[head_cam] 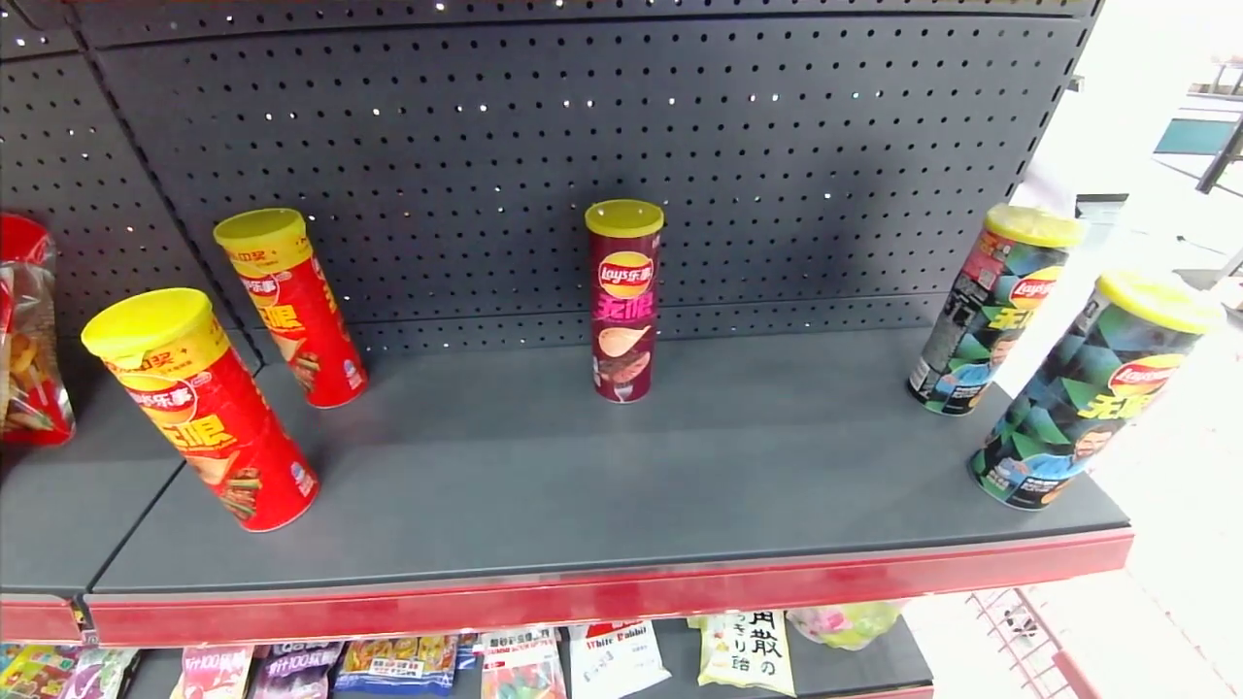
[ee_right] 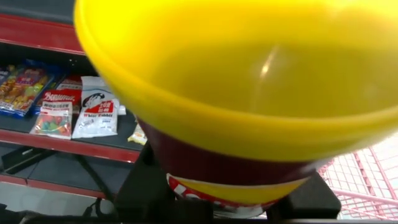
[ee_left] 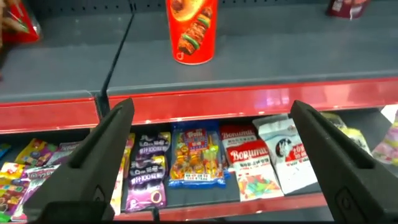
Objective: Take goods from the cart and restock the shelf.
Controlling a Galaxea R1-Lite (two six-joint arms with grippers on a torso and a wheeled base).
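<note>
The grey shelf board [head_cam: 583, 485] carries several upright chip cans: two red ones [head_cam: 209, 413] [head_cam: 291, 306] at the left, a maroon one [head_cam: 623, 301] in the middle, two dark green ones [head_cam: 991, 311] [head_cam: 1092, 388] at the right. My left gripper [ee_left: 211, 168] is open with nothing in it, below and in front of the shelf's red front edge [ee_left: 249, 96], with a red can [ee_left: 191, 31] above it. My right gripper [ee_right: 227, 205] is shut on a dark red chip can [ee_right: 217, 171] whose yellow lid [ee_right: 249, 74] looms close to the wrist camera.
Snack bags [head_cam: 612, 660] [ee_left: 199, 162] [ee_right: 96, 109] fill the lower shelf. A red bag [head_cam: 24, 330] stands on the neighbouring shelf section at the far left. The red wire cart [head_cam: 1029, 641] [ee_right: 367, 186] is at the lower right. Wide bare stretches lie between the cans.
</note>
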